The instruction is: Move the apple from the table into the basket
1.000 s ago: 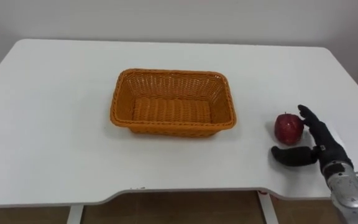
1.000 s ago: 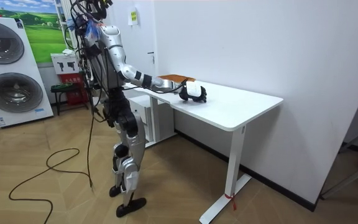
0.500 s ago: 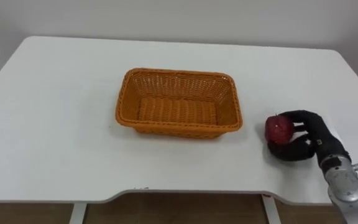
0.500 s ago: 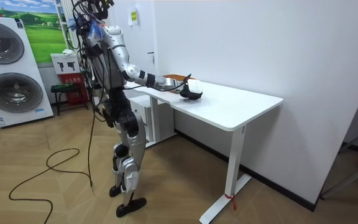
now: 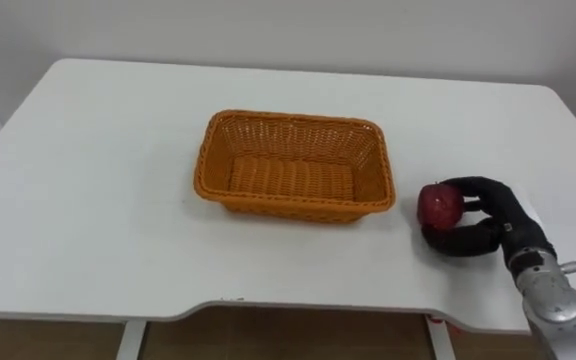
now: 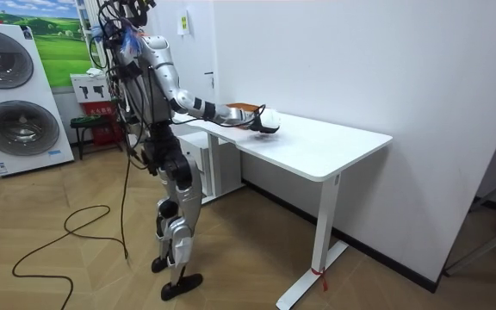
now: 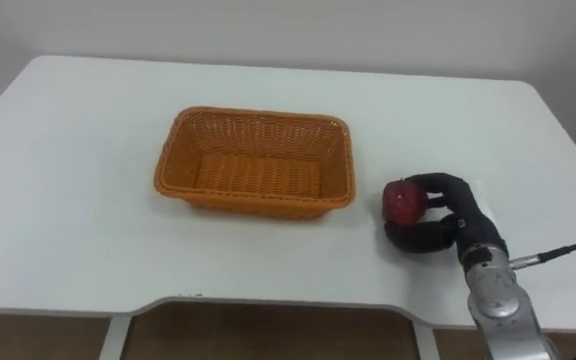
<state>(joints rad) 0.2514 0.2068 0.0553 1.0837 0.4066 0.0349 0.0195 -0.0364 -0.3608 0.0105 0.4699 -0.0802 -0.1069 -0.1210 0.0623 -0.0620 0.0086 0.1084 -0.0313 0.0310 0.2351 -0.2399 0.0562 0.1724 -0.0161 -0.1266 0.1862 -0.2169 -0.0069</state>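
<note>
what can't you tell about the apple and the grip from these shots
- Apple resting on the table or just lifted: in the eye views, the right hand covers its lower and right sides.
- Room view: the apple is too small and is hidden behind the hand.
- Basket in the room view: partly hidden by the right forearm.

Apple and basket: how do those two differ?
The apple is small, round and red; the basket is large, rectangular, woven orange. The right robot hand curls round the apple; nothing touches the basket, which is empty. Both are at the white table.
</note>
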